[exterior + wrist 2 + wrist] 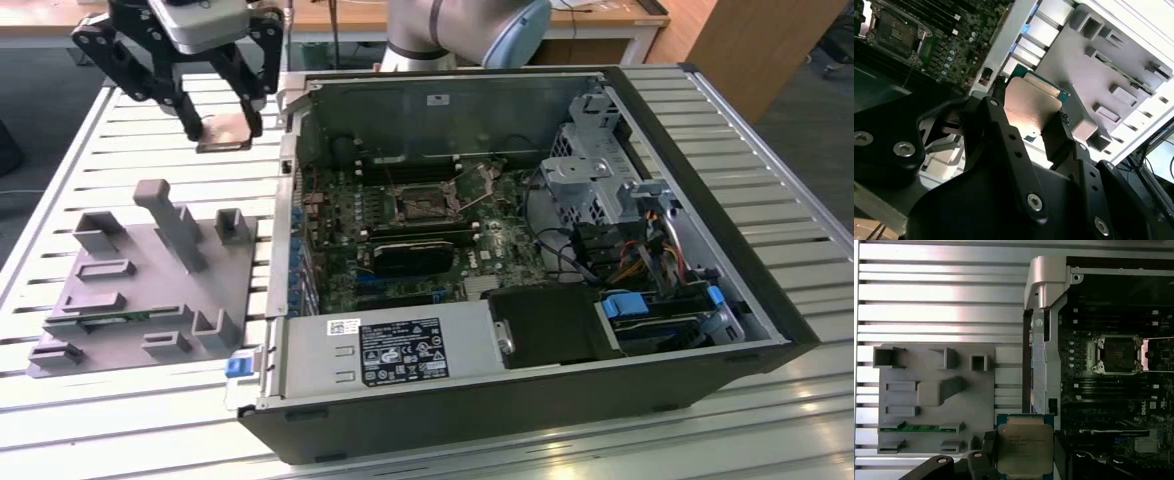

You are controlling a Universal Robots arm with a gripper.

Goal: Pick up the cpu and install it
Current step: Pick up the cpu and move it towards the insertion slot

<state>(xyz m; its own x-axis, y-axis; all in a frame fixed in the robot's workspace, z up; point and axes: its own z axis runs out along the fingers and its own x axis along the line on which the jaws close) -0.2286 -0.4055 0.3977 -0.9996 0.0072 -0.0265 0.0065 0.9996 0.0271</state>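
1. Currently the gripper (224, 125) is clamped on the cpu (227, 133). Its two black fingers (989, 441) press on opposite edges of the chip.
2. Both wrist views confirm the grip. The cpu (1025, 447) sits flat between the fingers with its silvery top plate facing the first wrist camera. The second wrist view shows the green rim of the cpu (1031, 106) past the fingertips.
3. The cpu is lifted off everything, up at the exterior view's far left, just beside the outer wall of the open computer case (747, 262).
4. The grey fixture (147, 290) lies on the slatted table (80, 170), nearer the camera than the gripper. From the first wrist view, the chip hangs between the fixture (929, 395) and the case edge.
5. The motherboard socket (424, 203) is inside the case, well apart from the cpu. The first wrist view shows the socket (1118, 354) as a dark square in a metal frame.
6. The power supply (387, 350) occupies the near end of the case.
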